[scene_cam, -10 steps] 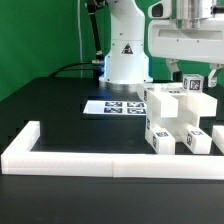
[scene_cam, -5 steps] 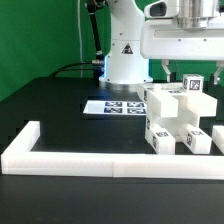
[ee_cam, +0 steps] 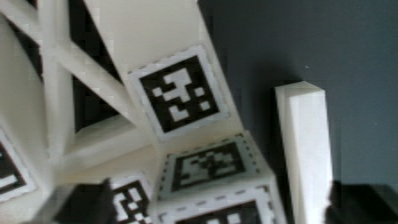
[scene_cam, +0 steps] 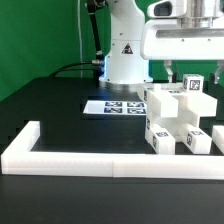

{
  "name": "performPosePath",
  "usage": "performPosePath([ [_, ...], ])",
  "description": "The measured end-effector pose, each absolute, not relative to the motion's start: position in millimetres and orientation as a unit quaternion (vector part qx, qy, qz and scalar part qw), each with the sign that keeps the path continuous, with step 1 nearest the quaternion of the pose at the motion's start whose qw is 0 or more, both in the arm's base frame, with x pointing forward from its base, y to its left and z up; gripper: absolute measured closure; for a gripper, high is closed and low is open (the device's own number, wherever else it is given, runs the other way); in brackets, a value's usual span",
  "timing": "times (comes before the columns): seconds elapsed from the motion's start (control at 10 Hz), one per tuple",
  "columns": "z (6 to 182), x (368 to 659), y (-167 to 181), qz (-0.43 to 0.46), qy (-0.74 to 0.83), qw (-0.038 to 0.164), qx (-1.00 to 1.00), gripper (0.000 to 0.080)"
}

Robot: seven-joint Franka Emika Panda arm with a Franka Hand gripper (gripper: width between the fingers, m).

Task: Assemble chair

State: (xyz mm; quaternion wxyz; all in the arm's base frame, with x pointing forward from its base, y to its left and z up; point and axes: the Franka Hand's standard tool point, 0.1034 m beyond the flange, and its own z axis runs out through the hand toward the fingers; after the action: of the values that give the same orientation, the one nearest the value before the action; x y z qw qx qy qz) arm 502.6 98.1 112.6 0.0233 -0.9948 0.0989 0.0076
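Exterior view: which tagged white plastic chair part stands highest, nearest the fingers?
The tagged white plastic post rising above the blocky white cluster; others sit lower.

Behind your bench (scene_cam: 60,100) hangs a plain green backdrop (scene_cam: 40,30), evenly lit. The bench top is matte black, with a low white border wall (scene_cam: 100,160) along its near edge, turning back at the exterior view's left. The marker board (scene_cam: 112,107) lies flat farther back.
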Motion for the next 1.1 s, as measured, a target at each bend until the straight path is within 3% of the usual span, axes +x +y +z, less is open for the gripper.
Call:
performPosePath([
  [0.2,112.6,502.7,97.9,0.008,0.101,0.023,-0.995,0.0514],
  [0.5,112.6,502.7,97.9,0.008,0.112,0.023,-0.993,0.0512],
  [1.1,112.6,502.6,98.9,0.013,0.318,0.023,-0.948,0.0512],
])
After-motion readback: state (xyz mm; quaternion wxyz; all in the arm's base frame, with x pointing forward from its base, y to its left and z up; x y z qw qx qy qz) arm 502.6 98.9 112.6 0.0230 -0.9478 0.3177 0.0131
